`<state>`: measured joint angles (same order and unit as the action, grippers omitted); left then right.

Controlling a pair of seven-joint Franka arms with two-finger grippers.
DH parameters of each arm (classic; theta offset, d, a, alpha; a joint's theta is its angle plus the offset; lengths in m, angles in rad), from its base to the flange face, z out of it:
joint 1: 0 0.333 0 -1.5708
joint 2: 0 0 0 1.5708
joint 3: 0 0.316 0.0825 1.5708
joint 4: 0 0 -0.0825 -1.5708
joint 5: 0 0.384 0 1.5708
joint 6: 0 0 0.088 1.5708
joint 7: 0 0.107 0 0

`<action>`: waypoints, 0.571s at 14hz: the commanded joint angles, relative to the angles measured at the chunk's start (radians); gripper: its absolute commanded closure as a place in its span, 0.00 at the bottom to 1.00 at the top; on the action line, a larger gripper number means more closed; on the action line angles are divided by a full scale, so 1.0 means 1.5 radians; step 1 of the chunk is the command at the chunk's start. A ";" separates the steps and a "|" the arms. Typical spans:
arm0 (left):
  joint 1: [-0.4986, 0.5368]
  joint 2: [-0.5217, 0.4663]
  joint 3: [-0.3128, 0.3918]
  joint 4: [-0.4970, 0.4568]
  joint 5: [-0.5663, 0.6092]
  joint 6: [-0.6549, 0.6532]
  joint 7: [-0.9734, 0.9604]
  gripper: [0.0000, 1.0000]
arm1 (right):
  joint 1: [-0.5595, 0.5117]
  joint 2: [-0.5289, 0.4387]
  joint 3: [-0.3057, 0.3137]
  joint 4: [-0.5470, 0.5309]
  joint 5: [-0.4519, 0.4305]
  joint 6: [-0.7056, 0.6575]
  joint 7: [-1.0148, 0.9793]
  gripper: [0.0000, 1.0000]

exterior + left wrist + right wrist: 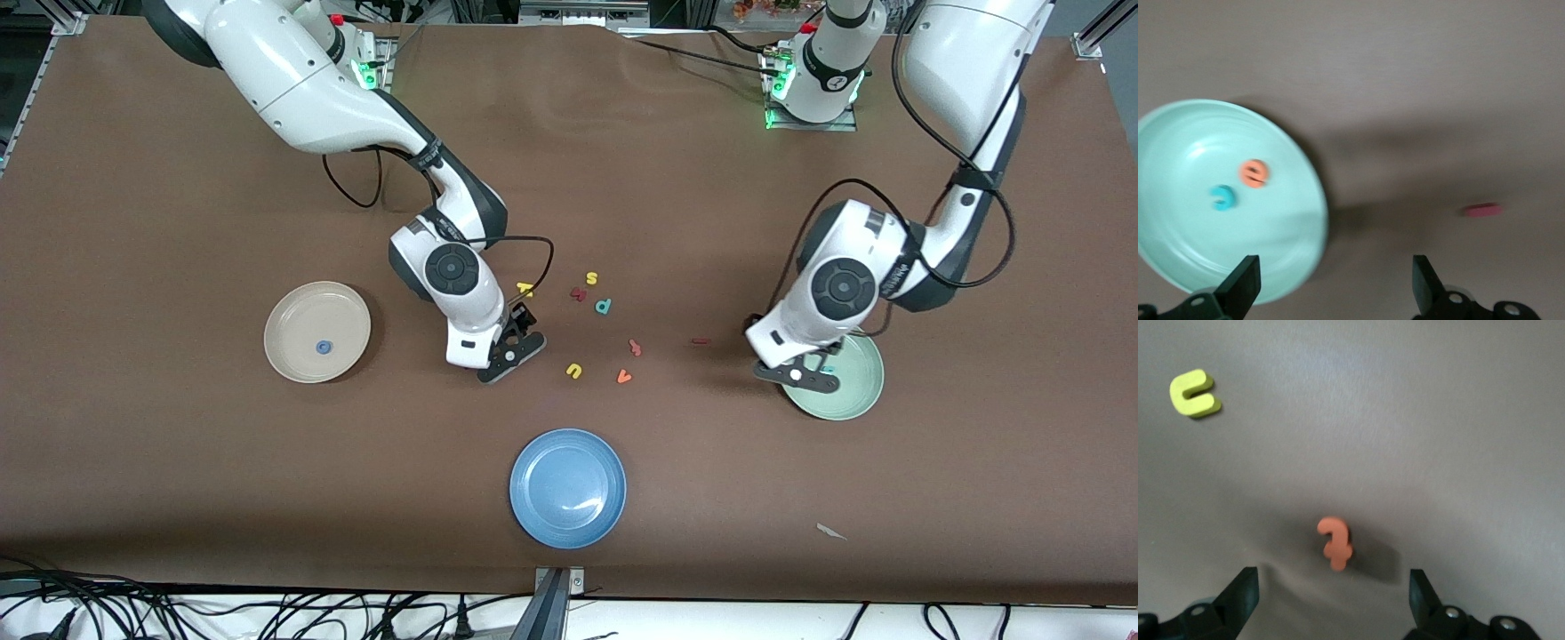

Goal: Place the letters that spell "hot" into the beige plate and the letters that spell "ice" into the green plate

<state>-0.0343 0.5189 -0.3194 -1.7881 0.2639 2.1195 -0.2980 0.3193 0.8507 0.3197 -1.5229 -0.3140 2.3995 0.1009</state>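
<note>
Left gripper (797, 374) spread wide, empty, over green plate (858, 396) rim on side toward tabletop middle; teal c (1223, 197) and orange e (1254, 173) lie in plate. Dark red i (701, 340) on bare tabletop just off that rim toward right arm's end, long axis parallel to tabletop's long edges (left arm nearer). Right gripper (511, 356) wide, empty, low, pointing down over orange t (1335, 542), yellow u (574, 371) beside. Blue o (324, 348) in beige plate (302, 369); yellow h (524, 288) still loose.
</note>
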 commanded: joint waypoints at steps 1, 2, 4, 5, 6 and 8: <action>-0.031 0.000 -0.018 0.000 -0.016 0.001 -0.093 0.00 | 0.009 0.041 0.001 0.066 -0.012 -0.025 -0.030 0.00; -0.055 0.005 -0.018 0.001 -0.015 0.008 -0.138 0.00 | 0.013 0.044 0.001 0.068 -0.012 -0.025 -0.029 0.01; -0.071 0.026 -0.018 0.001 -0.008 0.042 -0.198 0.00 | 0.013 0.045 0.000 0.067 -0.008 -0.026 -0.030 0.06; -0.071 0.037 -0.017 0.001 -0.003 0.058 -0.190 0.00 | 0.013 0.045 0.000 0.067 -0.006 -0.028 -0.029 0.09; -0.072 0.046 -0.018 0.002 0.019 0.070 -0.177 0.00 | 0.013 0.045 0.000 0.067 -0.004 -0.036 -0.029 0.13; -0.071 0.048 -0.018 0.002 0.031 0.072 -0.164 0.00 | 0.012 0.045 0.000 0.067 -0.003 -0.050 -0.028 0.26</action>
<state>-0.1490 0.5837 -0.3490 -1.7920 0.2813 2.2157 -0.5659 0.3314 0.8971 0.3189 -1.4562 -0.3151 2.3609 0.0677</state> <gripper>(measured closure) 0.000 0.163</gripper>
